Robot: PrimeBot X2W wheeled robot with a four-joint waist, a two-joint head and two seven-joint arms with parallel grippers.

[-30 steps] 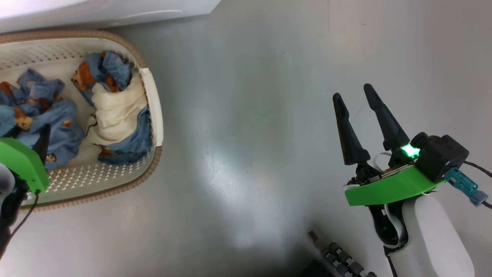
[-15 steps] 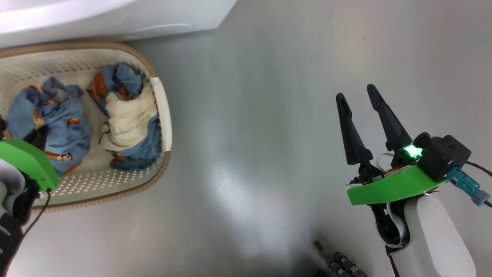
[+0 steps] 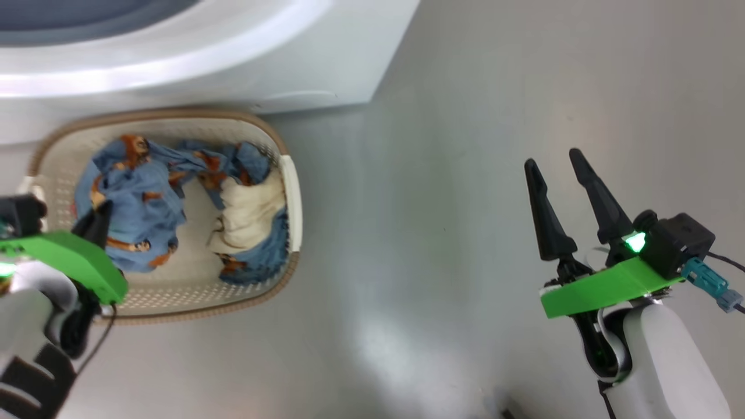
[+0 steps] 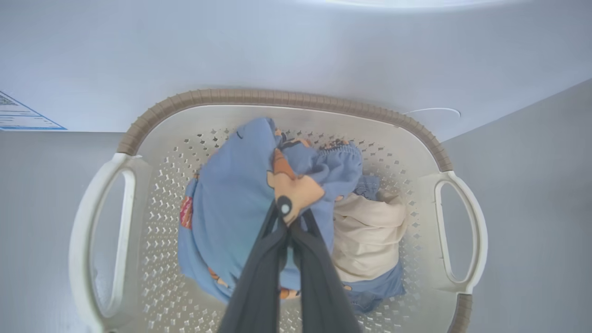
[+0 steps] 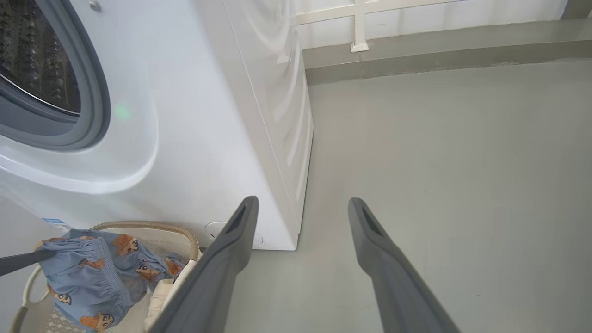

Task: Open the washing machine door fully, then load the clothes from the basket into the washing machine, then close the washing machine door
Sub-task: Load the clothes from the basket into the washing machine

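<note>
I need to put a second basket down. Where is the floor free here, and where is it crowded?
Free: the grey floor between the basket and the right gripper, and beside the washing machine, up to the wall. Crowded: the basket stands close against the washing machine, clothes inside, the left gripper shut on one.

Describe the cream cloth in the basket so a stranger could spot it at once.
In front of the big white washing machine stands a brown-rimmed perforated basket. At its right end, seen from the robot's head, lies the cream cloth: the only plain, unprinted piece among blue garments with orange figures.
</note>
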